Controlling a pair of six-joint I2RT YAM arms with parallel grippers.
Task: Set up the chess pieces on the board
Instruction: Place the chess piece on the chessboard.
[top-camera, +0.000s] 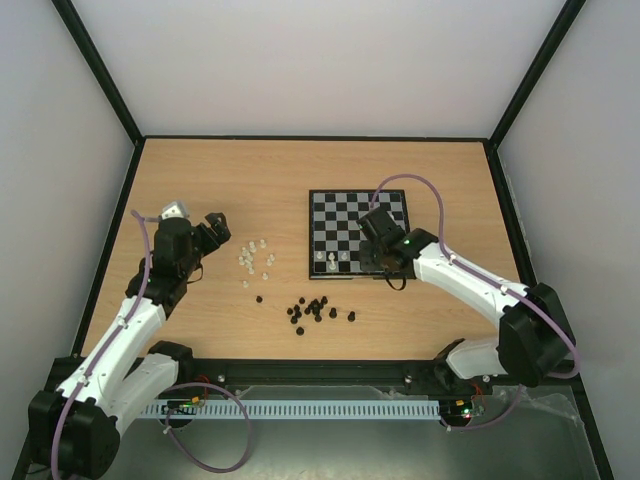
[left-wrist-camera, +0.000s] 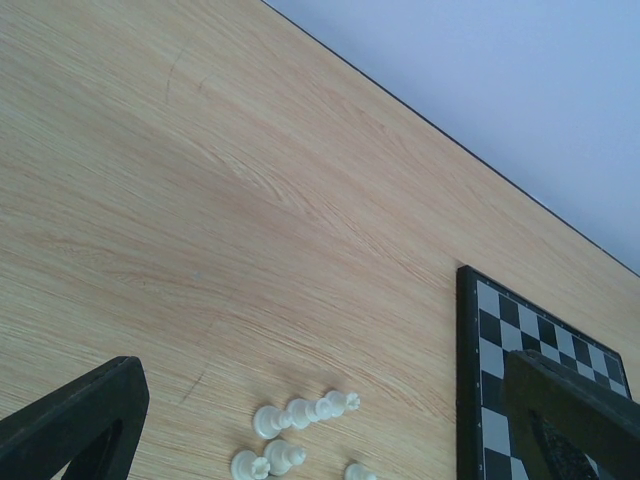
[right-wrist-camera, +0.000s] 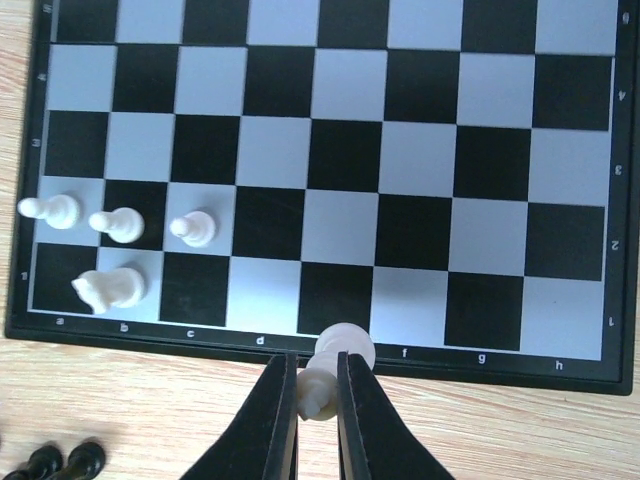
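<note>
The right gripper clenches a small cream plastic chess piece at the near edge of the black-and-grey checked board; the left gripper gapes, released.

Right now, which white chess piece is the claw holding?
The white piece at the board's near edge, pinched in the right claw. The other four white pieces stand free on squares in the board's near-left corner.

Right wrist view: four white pieces are crowding the board at 8 o'clock; the rest, 12 through 4 o'clock, is lying wide open.
</note>
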